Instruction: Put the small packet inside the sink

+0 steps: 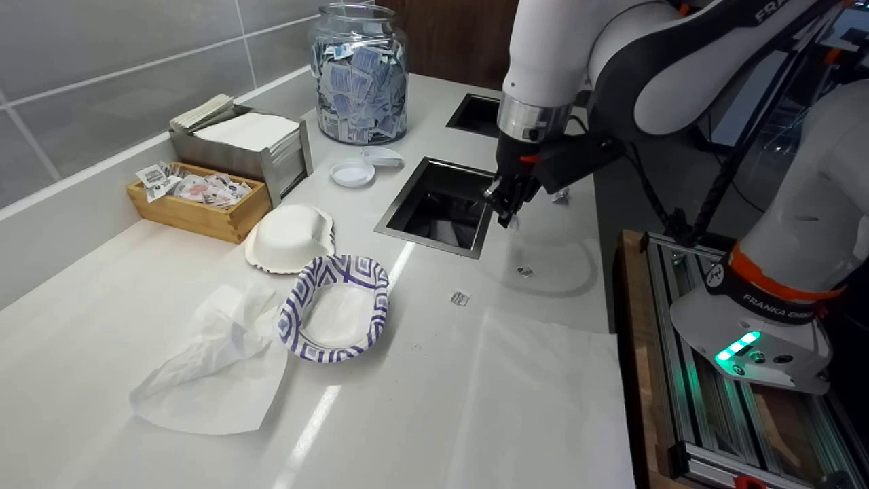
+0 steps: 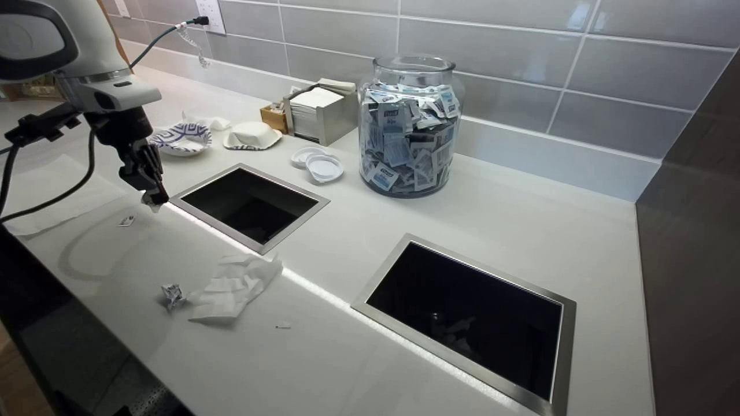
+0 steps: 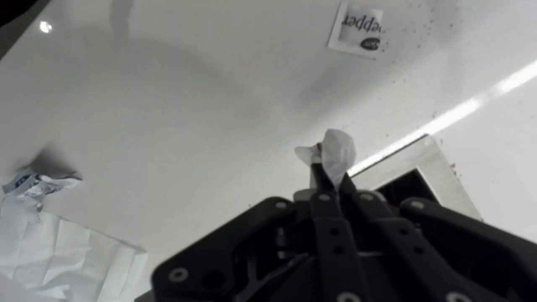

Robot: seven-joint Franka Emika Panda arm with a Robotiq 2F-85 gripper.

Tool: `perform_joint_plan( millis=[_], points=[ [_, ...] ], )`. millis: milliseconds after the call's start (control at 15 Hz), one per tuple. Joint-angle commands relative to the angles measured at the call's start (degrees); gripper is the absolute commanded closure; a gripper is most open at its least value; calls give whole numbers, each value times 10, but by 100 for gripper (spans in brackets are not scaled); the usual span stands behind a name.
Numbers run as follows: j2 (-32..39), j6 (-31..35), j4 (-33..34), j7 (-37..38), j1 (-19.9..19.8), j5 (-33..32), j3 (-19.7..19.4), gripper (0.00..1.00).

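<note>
small packet (image 3: pixel 339 153), whitish with a fleck of red, pinched in the gripper (image 3: pixel 333 178), jaws nearly together on it. hangs above the counter (image 3: pixel 188 126), just outside the sink (image 3: pixel 444 184). pepper packet (image 3: pixel 356 31) lying flat nearby; crumpled wrapper (image 3: pixel 40 184) beside creased paper (image 3: pixel 71 256).

I'm working remotely in what looks like a kitchen: glossy white countertop (image 1: pixel 414 401), steel-rimmed rectangular black sink (image 2: pixel 293 225), grey wall tiles (image 2: pixel 491 53), boxy metal napkin holder (image 2: pixel 341 118), flat white paper "pepper" packet (image 3: pixel 355 31).
</note>
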Motion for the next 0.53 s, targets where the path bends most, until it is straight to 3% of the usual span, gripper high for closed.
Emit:
perform_joint_plan(
  millis=[0, 467],
  points=[
    [-89, -28, -16, 36, -30, -40, 10, 96],
    [-164, -16, -9, 29, -113, -66, -1, 96]
  ],
)
